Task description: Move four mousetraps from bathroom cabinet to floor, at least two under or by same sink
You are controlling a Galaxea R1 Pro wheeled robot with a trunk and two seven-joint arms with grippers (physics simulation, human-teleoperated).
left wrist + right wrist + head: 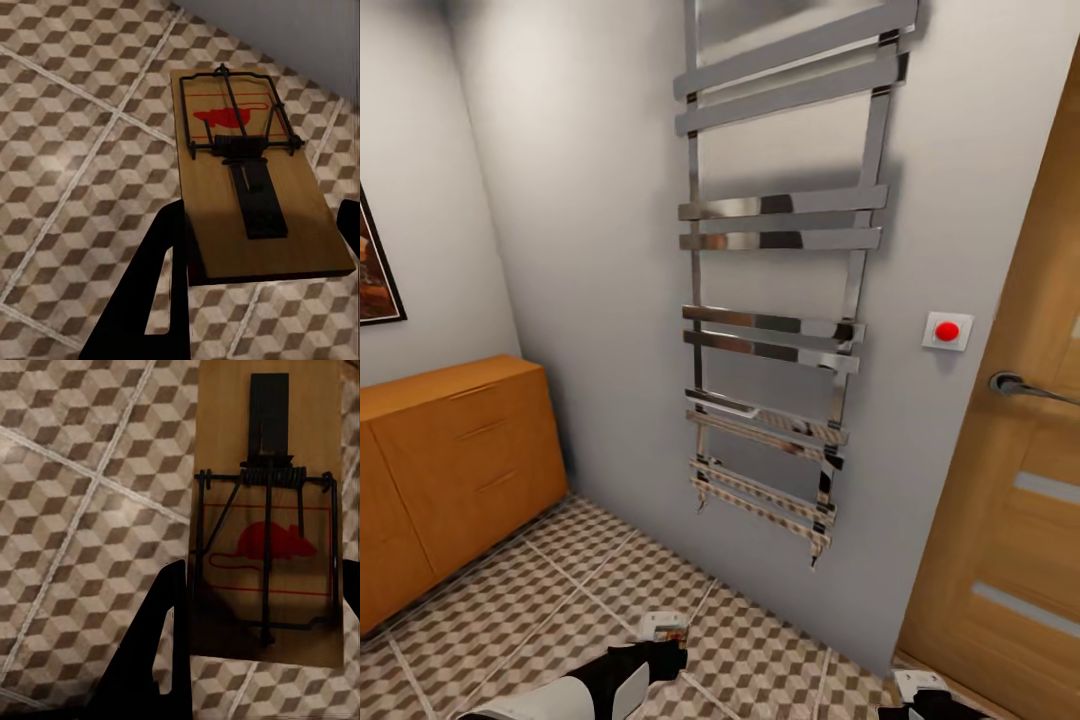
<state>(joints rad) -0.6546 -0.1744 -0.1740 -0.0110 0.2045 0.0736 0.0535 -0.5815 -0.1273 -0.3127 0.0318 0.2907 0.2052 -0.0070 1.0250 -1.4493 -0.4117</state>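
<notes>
While each gripper clamps a mousetrap between its dark fingers, the step in hand looks like carrying both to the sink; in the left wrist view the left gripper (259, 247) grips its trap (251, 176) by the plain end, the sprung bar and red mouse print pointing away; in the right wrist view the right gripper (259, 607) holds the other trap (270, 510) by the printed end, both above the floor (67, 150); in the head view the arms sit low, the cabinet (450, 470) to the left, a towel rail (780, 300) ahead, a door (1020, 450) to the right; the robot should keep its fingers off the spring bars, turn toward the sink, and lower each trap flat before releasing.
</notes>
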